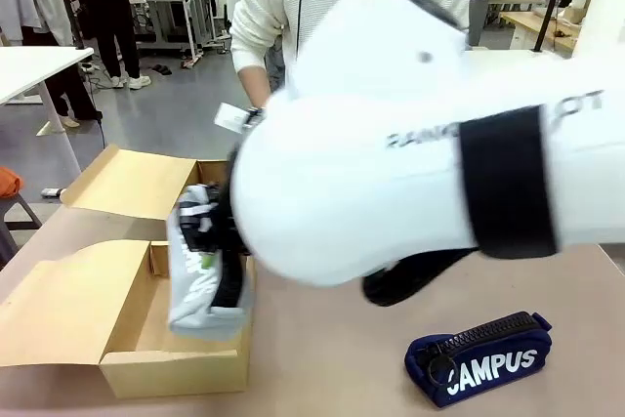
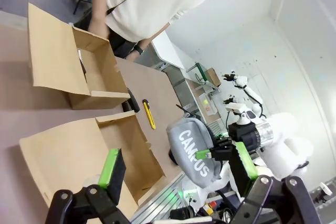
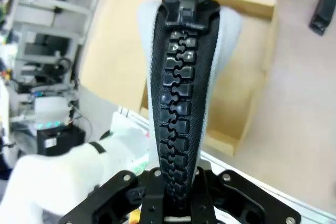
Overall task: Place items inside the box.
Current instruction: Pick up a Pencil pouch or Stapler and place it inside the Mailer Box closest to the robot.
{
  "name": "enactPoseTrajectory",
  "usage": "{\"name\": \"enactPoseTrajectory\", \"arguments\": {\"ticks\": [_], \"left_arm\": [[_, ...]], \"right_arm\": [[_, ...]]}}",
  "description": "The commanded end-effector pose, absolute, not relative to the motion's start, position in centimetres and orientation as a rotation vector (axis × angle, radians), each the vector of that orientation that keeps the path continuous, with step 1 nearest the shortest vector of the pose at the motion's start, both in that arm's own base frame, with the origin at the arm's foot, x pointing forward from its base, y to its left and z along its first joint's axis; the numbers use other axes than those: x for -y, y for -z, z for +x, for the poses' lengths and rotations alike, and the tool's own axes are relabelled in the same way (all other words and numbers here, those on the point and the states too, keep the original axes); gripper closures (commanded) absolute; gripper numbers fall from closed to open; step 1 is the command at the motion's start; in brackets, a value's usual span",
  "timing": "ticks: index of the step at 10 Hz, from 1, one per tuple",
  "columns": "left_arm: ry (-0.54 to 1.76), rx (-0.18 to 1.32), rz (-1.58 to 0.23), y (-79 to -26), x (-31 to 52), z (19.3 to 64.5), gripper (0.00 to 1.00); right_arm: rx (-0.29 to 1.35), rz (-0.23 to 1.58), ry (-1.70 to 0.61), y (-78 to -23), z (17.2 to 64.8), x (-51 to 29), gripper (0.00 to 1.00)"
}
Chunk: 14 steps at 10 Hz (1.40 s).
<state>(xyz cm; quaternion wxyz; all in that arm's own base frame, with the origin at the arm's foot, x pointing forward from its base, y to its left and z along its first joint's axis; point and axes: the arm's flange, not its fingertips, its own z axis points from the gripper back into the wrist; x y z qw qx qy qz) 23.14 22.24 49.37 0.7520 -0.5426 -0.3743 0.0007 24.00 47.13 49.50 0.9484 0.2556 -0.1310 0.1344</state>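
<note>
Right claw: the right gripper (image 3: 176, 180) was clamped on the grey pouch (image 1: 203, 263), pinching its narrow sides with the zip facing back up the wrist. My guess is that grip let the bag hang straight down.
Where the pouch was: hanging at the right-hand wall of the box (image 1: 176, 373). Its lower end looked to be above the opening, so it was about ready to let go.
Box: all flaps were folded outward, which left the mouth wide open for a drop from above.
Left claw: the left gripper (image 2: 178, 162) was parked back on the robot's side with its fingers spread and nothing between them. Probably keeping out of the way.
Navy pouch (image 1: 479, 356): lay flat on the table (image 1: 332, 358), well apart from the box to the right and easy to get at next.
Other bits: a yellow utility knife (image 2: 149, 114) and a black item (image 2: 131, 100) lay just beside the box. Stapler or marker, I couldn't tell.
Person: stood at the far side with one hand (image 2: 97, 27) near the far flap. Steadying it, maybe.
</note>
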Motion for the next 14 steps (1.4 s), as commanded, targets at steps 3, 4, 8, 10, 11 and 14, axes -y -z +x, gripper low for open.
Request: {"name": "enactPoseTrajectory", "arguments": {"ticks": [3,4,8,10,11,14], "left_arm": [[0.013,0.843,-1.195,-49.5,-22.2,23.1,0.00],[0.013,0.843,-1.195,-49.5,-22.2,23.1,0.00],[0.013,0.843,-1.195,-49.5,-22.2,23.1,0.00],[0.013,0.843,-1.195,-49.5,-22.2,23.1,0.00],[0.013,0.843,-1.195,-49.5,-22.2,23.1,0.00],[0.013,0.843,-1.195,-49.5,-22.2,23.1,0.00]], "right_arm": [[0.254,0.294,-0.254,-46.9,28.1,-57.8,0.94],[0.268,0.223,-0.236,-46.2,28.4,-58.9,0.94],[0.228,0.146,-0.243,-41.6,29.2,-61.6,0.94],[0.227,0.155,-0.265,-39.5,29.6,-62.8,0.94],[0.214,0.151,-0.273,-38.6,29.8,-62.9,0.94],[0.177,0.128,-0.272,-36.4,30.3,-62.9,0.94]]}}
